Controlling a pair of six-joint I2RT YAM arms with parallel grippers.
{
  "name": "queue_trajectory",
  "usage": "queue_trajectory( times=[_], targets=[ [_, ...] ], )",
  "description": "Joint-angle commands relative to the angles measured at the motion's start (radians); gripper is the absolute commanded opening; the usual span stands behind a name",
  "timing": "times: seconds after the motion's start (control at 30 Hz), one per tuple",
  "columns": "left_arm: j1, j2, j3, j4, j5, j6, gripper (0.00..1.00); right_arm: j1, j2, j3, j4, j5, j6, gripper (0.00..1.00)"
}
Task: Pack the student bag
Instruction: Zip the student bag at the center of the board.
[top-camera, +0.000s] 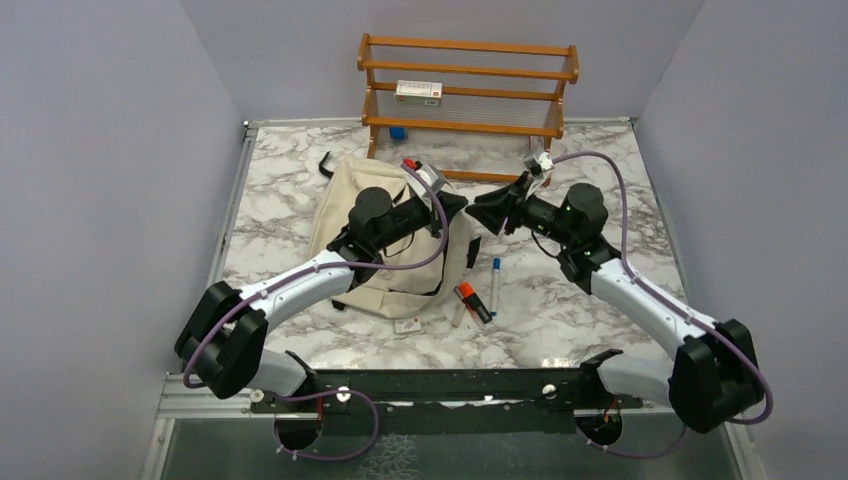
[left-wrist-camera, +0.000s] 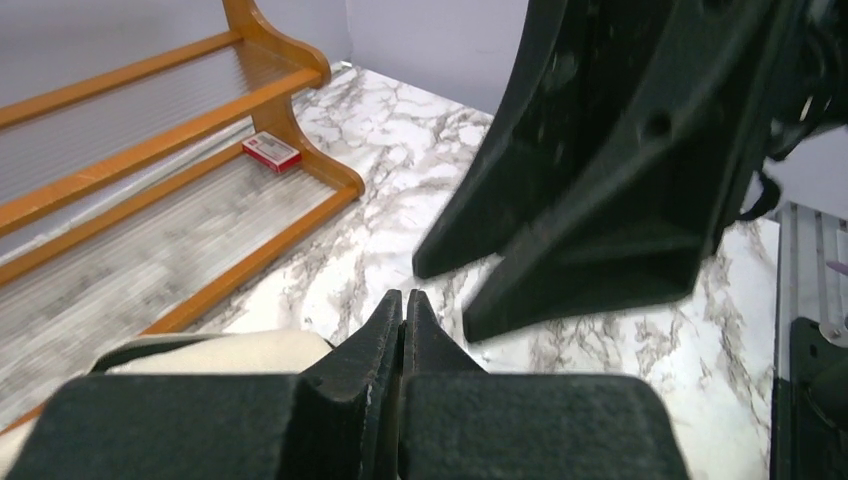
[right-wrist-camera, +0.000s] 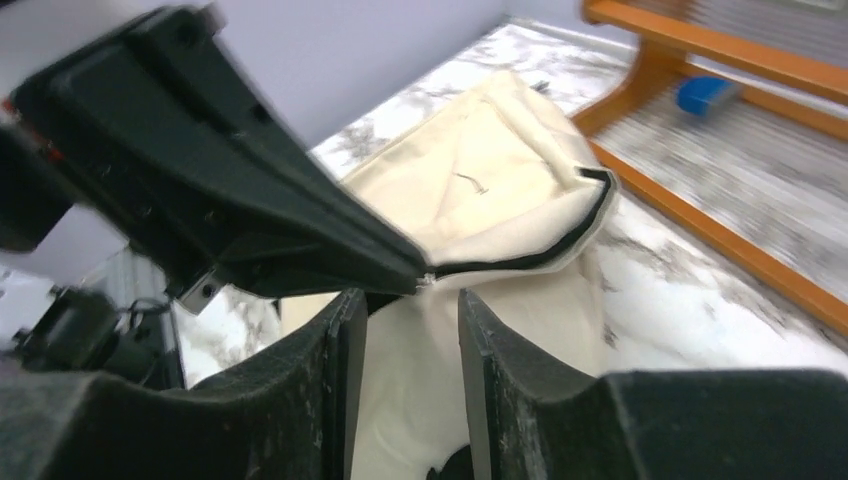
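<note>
The backpack (top-camera: 348, 195) lies on the marble bench (top-camera: 570, 310), in front of the wooden rack (top-camera: 470, 46), with the left arm reaching over it. The left gripper (left-wrist-camera: 402, 300) has its jaws pressed together. In the right wrist view, the black zipper edge (right-wrist-camera: 560, 240) of the backpack runs behind their tip. The right gripper (right-wrist-camera: 410, 300) faces it just beside, jaws apart, holding nothing, with cream fabric behind the gap. An orange marker (top-camera: 472, 302) and a blue-capped pen (top-camera: 495, 278) lie on the bench to the right of the backpack.
</note>
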Motion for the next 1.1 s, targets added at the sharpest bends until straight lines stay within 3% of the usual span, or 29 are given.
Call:
queue_trajectory(
  times=[0.0, 0.1, 0.2, 0.4, 0.7, 1.07],
  targets=[
    [0.007, -0.075, -0.056, 0.025, 0.051, 0.027, 0.0, -0.002, -0.112, -0.02, -0.267, 0.352, 0.087, 0.44],
    [0.007, -0.093, -0.094, 0.025, 0.088, 0.026, 0.0, -0.002, -0.149, -0.009, -0.386, 0.539, 0.156, 0.44],
    [0.008, -0.099, -0.134, 0.025, 0.138, 0.021, 0.0, -0.002, -0.094, 0.09, -0.526, 0.57, 0.188, 0.49],
    [0.006, -0.095, -0.193, 0.026, 0.201, 0.024, 0.0, -0.002, 0.162, 0.338, -0.73, 0.389, 0.21, 0.57],
    [0.005, -0.037, -0.193, 0.028, 0.232, 0.039, 0.0, -0.002, 0.39, 0.574, -0.787, 0.168, 0.2, 0.67],
    [-0.003, 0.029, -0.152, 0.029, 0.253, 0.054, 0.0, 0.021, 0.521, 0.66, -0.946, 0.102, 0.107, 0.67]
  ],
)
